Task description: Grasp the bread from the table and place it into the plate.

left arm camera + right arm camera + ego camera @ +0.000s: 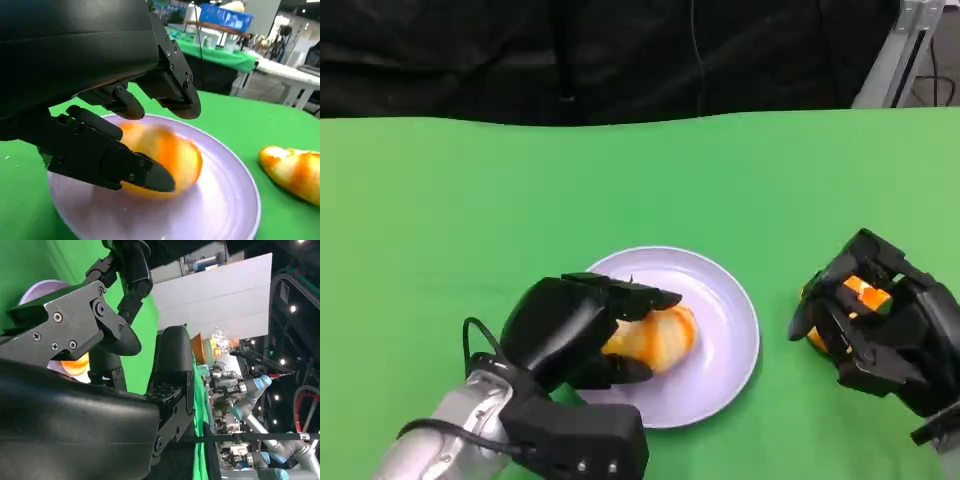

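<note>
A green table (440,200) runs back to a dark curtain. Near its middle sits a pale plate (725,345), and the left hand (570,325) has its fingers open around the bread (660,335) over the plate's left part. To the right, the right hand (875,320) hovers above a second orange-streaked bread (865,293).

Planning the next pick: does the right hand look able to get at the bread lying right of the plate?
Probably yes. The right hand sits directly over that bread, orange showing between its fingers, nothing between them; the left hand is busy at the plate.
</note>
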### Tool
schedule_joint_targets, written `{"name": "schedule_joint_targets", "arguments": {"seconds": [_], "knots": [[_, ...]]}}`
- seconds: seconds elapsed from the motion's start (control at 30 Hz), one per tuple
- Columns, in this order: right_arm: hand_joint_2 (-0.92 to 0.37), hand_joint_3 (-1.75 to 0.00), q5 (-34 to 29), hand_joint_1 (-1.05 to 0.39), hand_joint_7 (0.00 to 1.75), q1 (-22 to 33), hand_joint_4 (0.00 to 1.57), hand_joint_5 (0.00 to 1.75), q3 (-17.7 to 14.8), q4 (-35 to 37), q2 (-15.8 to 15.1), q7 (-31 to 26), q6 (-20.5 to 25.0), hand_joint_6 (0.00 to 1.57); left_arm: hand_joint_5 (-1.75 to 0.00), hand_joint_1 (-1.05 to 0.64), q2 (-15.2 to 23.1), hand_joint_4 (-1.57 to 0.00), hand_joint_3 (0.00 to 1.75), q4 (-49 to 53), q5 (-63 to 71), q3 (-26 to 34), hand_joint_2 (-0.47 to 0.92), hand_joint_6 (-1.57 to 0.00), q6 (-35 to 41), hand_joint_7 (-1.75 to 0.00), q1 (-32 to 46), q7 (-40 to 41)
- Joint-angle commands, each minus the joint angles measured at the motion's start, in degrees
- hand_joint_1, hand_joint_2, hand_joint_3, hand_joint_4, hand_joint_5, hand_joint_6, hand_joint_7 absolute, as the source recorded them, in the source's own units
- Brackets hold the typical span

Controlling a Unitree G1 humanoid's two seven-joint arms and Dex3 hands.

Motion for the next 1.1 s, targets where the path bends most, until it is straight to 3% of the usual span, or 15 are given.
{"name": "schedule_joint_targets", "arguments": {"seconds": [0.03,0.27,0.5,1.1], "knots": [[-0.61,-1.19,0.3,0.09,1.58,0.6,0.49,1.75,-0.5,-1.1,-0.4,-0.8,0.2,0.40,0.00,-0.85,1.2,-0.60,0.23,-0.8,-0.2,0.2,0.92,-0.59,0.8,0.00,0.0,-0.9],[-0.59,-1.19,-0.1,0.06,1.57,0.7,0.46,1.75,-0.4,-1.0,-0.2,-1.3,-0.4,0.39,0.00,-1.03,1.8,-0.46,0.43,-2.0,-2.3,0.9,0.92,-0.43,1.0,0.00,0.4,-4.0],[-0.61,-1.19,0.1,0.06,1.57,0.8,0.45,1.75,-0.3,-1.1,-0.5,-1.0,-0.3,0.39,0.00,-1.05,2.3,-0.35,0.58,-3.2,-7.1,3.2,0.92,-0.31,-0.8,0.00,1.8,-5.7],[-0.58,-1.23,-0.1,0.07,1.62,0.7,0.50,1.75,-0.3,-0.8,-0.7,-0.8,0.0,0.38,-0.04,-0.93,0.4,-0.57,0.55,1.6,-12.9,11.0,0.92,-0.41,-14.5,-0.02,4.3,4.8]]}}
